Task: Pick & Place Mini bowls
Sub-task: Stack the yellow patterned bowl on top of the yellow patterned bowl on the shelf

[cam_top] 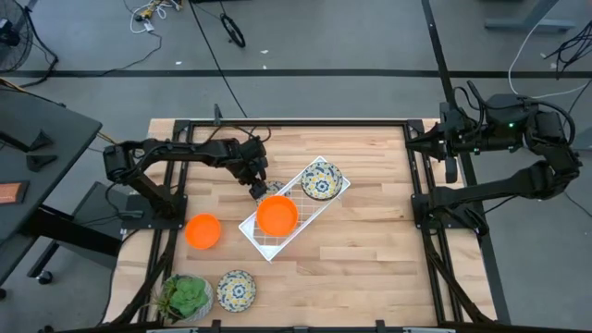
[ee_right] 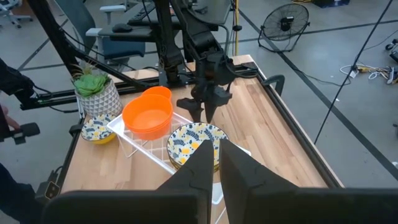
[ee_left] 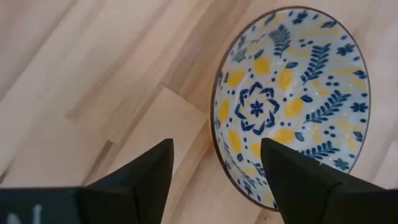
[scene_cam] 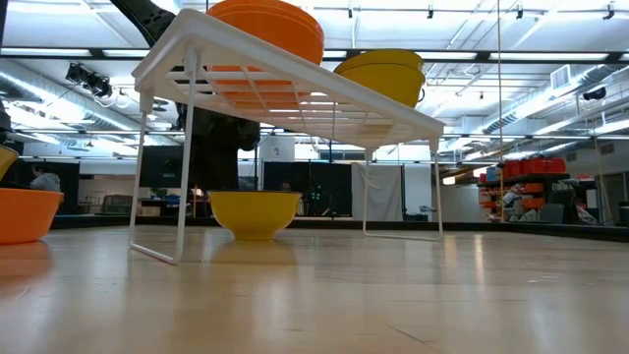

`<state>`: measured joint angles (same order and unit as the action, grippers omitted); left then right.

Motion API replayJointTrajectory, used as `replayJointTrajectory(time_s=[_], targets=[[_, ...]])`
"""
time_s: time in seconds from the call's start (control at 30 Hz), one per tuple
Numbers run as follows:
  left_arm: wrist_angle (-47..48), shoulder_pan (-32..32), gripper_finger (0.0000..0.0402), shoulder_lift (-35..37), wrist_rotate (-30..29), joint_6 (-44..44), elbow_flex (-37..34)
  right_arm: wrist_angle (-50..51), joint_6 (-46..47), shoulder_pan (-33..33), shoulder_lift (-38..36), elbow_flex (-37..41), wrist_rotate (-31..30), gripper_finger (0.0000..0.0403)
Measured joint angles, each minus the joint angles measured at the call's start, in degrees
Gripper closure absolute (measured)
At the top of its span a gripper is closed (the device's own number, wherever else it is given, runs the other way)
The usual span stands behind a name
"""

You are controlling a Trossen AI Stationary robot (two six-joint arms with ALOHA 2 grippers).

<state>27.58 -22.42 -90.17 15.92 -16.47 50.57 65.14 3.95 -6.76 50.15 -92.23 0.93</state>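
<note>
The left tool (cam_top: 258, 182) is hanging over the worktop (cam_top: 370, 250) at the far-left edge of the white wire rack (cam_top: 268, 242), its fingers (ee_left: 140, 171) spread wide and pinching nothing. In the left wrist view a patterned mini bowl (ee_left: 292, 102) is lying on the wood directly beneath it, with one finger just over the bowl's rim and the other over bare wood beside it (from overhead this bowl is almost wholly hidden by the arm and rack, so only the wrist and low views are showing it well). In the low view it is sitting on the worktop under the rack.

On top of the rack an orange mini bowl (cam_top: 277, 215) is resting close beside the left tool, and a second patterned bowl (cam_top: 321, 180) is sitting at the rack's far end. Another orange bowl (cam_top: 203, 230) is lying on the worktop left of the rack, and a third patterned bowl (cam_top: 236, 289) is sitting near the front edge beside the potted plant (cam_top: 188, 297).

The right tool (ee_right: 213, 155) is waiting at the right side, well apart from the bowls, its fingers pressed together with nothing between them.
</note>
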Motion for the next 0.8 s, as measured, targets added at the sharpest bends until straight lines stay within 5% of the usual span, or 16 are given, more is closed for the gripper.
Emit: replayJointTrajectory(time_s=[0.23,0.8], targets=[[0.06,0.22,0.0194,0.0,-1.34,-0.94,0.0,0.02,0.0,0.0,0.01,0.0,0.01,0.0371],[0.22,0.22,0.0358,0.02,-1.54,0.57,0.02,0.0,0.0,0.0,0.0,0.0,0.01,0.0371]])
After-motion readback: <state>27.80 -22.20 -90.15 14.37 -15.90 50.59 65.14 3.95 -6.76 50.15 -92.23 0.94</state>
